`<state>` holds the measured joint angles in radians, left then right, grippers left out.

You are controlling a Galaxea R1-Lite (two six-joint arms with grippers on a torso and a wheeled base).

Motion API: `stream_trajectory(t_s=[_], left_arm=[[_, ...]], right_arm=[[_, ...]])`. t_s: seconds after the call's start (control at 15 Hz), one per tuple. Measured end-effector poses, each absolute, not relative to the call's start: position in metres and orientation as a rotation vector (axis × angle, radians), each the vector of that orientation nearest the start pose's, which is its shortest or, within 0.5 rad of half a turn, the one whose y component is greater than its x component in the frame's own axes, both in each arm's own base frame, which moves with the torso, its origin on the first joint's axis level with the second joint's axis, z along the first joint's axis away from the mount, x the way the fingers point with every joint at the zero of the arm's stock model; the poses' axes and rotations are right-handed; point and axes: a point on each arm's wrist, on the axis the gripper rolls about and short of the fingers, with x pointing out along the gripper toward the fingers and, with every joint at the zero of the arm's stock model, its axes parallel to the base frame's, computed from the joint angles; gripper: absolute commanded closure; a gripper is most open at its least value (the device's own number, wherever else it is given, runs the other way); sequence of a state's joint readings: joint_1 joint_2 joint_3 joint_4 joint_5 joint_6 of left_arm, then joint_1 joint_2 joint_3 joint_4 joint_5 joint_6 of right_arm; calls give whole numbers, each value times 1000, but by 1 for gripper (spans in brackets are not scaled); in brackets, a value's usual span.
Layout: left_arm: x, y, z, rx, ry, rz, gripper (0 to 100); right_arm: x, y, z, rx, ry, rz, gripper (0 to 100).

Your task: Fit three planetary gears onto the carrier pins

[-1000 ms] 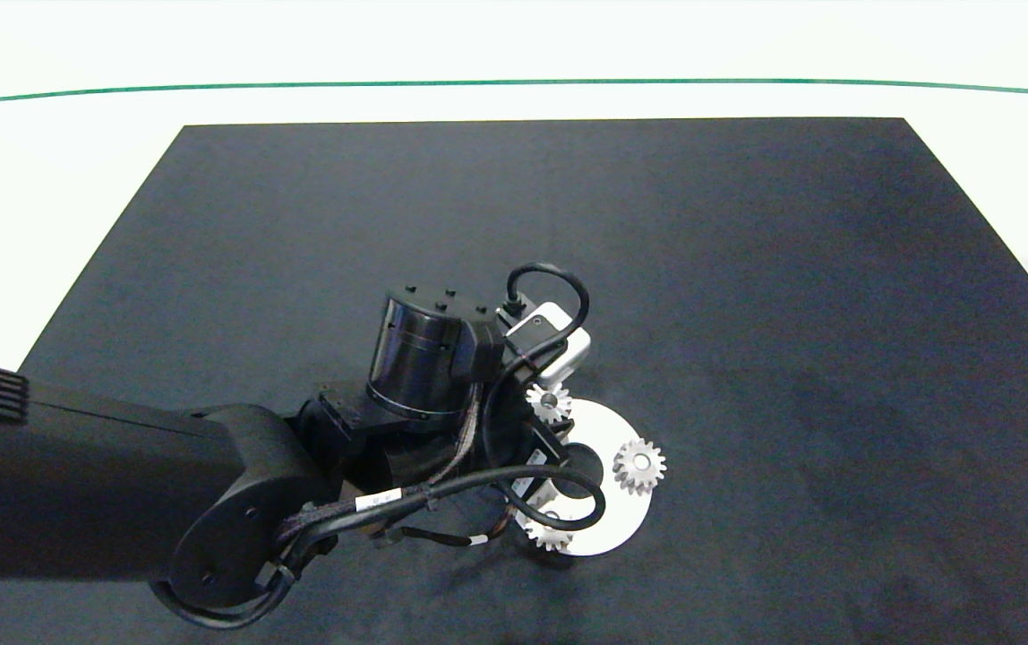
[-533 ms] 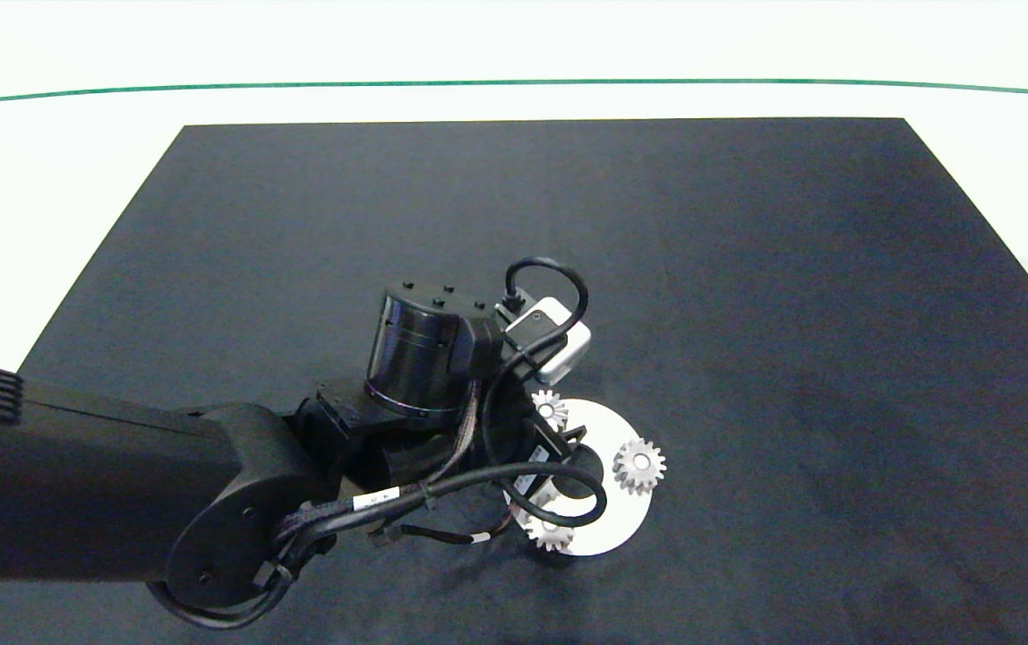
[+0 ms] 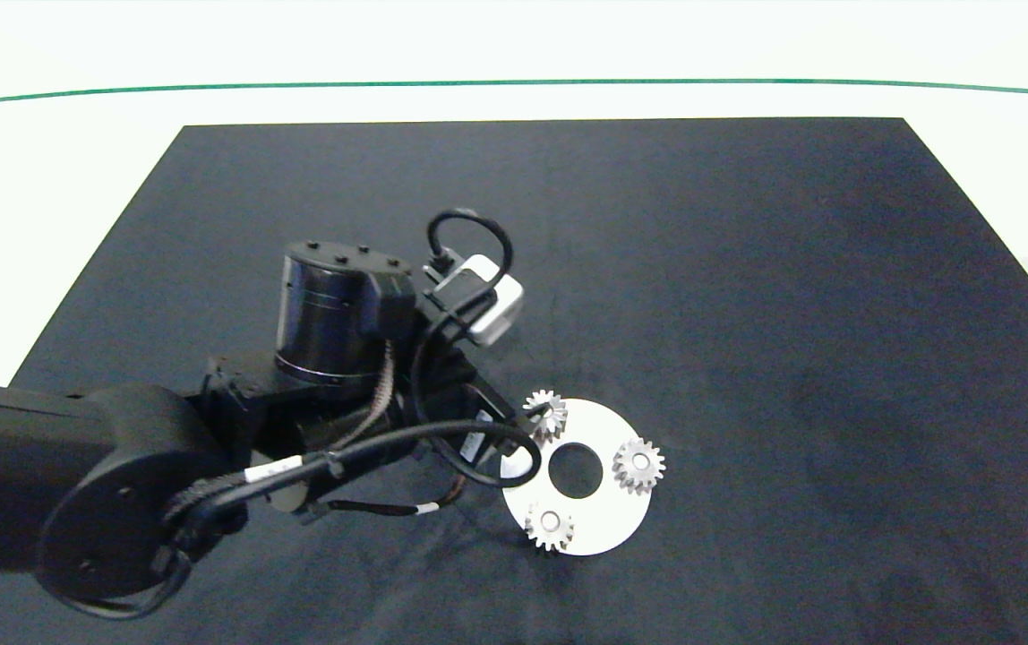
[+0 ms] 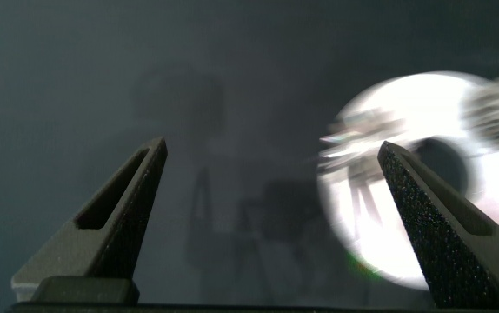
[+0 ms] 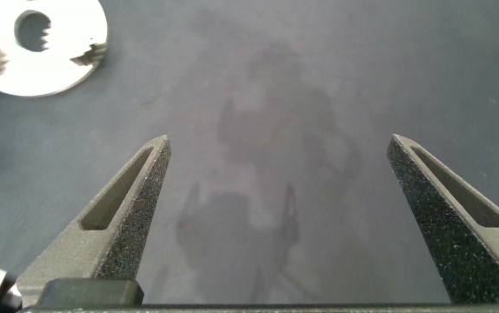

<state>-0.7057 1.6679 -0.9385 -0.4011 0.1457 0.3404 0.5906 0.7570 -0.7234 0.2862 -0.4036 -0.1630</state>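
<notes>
Even overhead light; the white disc (image 4: 410,187) glares and smears with motion blur in the left wrist view, and soft arm shadows fall on the dark mat (image 3: 747,269).

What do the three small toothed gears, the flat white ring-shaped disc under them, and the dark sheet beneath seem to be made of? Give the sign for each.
The three small silvery toothed gears look like metal: bright glints on the teeth. The flat white ring-shaped disc looks like smooth plastic or painted metal, evenly pale; which one is unclear. The dark sheet looks like matte fabric or felt: dull, faintly mottled, without reflections.

Both tools, left (image 4: 271,217) and right (image 5: 289,217), fingers wide apart.
</notes>
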Motion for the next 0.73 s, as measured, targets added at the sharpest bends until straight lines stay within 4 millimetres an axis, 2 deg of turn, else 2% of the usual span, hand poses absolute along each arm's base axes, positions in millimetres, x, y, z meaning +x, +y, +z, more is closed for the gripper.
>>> stream_trajectory(t_s=[0.07, 0.2, 0.33, 0.47, 0.53, 0.6, 0.73], left_arm=[[234, -177, 214, 457, 210, -553, 0], [225, -124, 232, 436, 231, -412, 0], [206, -66, 246, 401, 244, -221, 0], [178, -18, 253, 355, 238, -15, 0], [157, -2, 253, 325, 226, 71, 0], [136, 6, 251, 296, 205, 117, 0], [96, 10, 239, 252, 155, 154, 0]], right_arm=[[53, 23, 247, -309, 270, 176, 0], [56, 20, 252, -295, 270, 110, 0], [58, 18, 254, -287, 275, 62, 0], [58, 14, 252, -275, 284, 14, 0], [56, 12, 252, -268, 284, -14, 0], [53, 9, 250, -260, 283, -53, 0], [41, 1, 245, -243, 277, -133, 0]])
